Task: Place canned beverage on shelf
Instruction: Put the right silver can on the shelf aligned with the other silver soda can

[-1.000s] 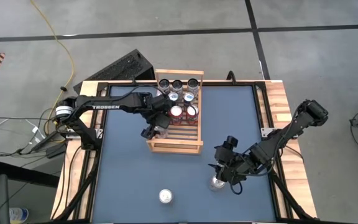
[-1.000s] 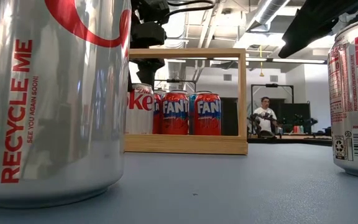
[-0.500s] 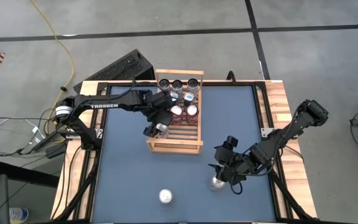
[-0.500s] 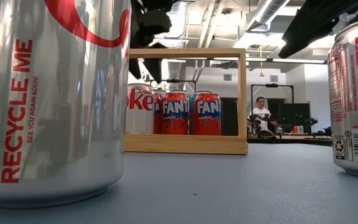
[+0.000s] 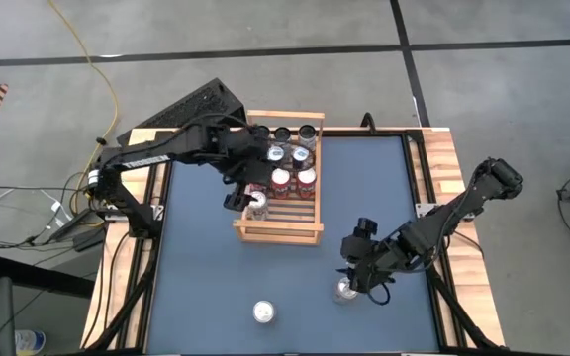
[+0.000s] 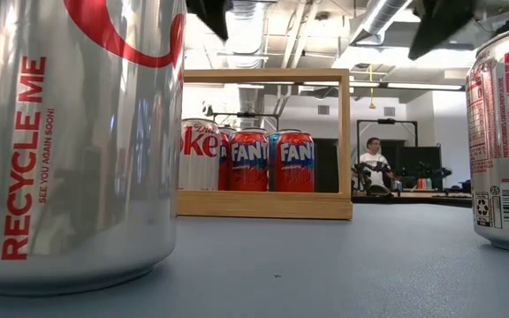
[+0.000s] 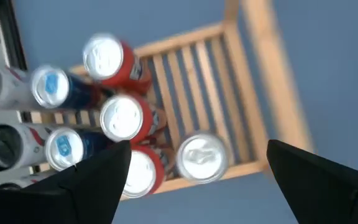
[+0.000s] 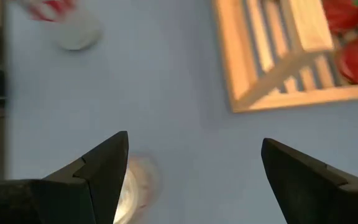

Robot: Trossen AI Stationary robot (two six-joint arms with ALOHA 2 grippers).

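Note:
The light-wood shelf [image 5: 277, 233] stands at the table's far middle with several cans upright on its slats. The nearest is a silver can [image 5: 257, 206], alone in the near left part [image 7: 202, 155]. My left gripper [image 5: 242, 196] hangs open above that can, clear of it. Two more silver cans stand on the blue table, one [image 5: 263, 312] near the front edge and one [image 5: 345, 289] to its right. My right gripper [image 5: 356, 280] is open just over the right-hand can [image 8: 129, 186], which shows beside one finger.
Red Fanta cans [image 6: 277, 161] and dark cans fill the shelf's far rows, while the slats [image 7: 191, 81] right of the silver can are bare. A black wedge-shaped speaker lies beyond the table's far left corner. A person [image 6: 376, 159] sits in the room behind.
My left gripper has risen straight up from the shelf's near left part, uncovering the silver can, which stays upright on the slats. The other cans have not moved.

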